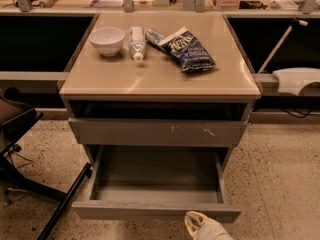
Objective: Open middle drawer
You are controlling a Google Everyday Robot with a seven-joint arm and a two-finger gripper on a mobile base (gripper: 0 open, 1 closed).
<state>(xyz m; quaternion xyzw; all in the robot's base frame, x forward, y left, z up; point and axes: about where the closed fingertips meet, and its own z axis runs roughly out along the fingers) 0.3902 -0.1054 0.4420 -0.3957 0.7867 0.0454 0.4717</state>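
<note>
Camera view: logged wide shallow grey middle drawer (pixel 155 184) standing well out; pale tool (pixel 204 227) by its front edge, open and empty. Risked overpull off runners, or nudging shut.

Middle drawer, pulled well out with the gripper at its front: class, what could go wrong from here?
1. The middle drawer stands far out; if the gripper below its front pulls further, it might come right out.
2. The black chair leg lies close to the drawer's left front corner and could be struck.
3. A jolt might roll the bottle lying on the tabletop.
</note>
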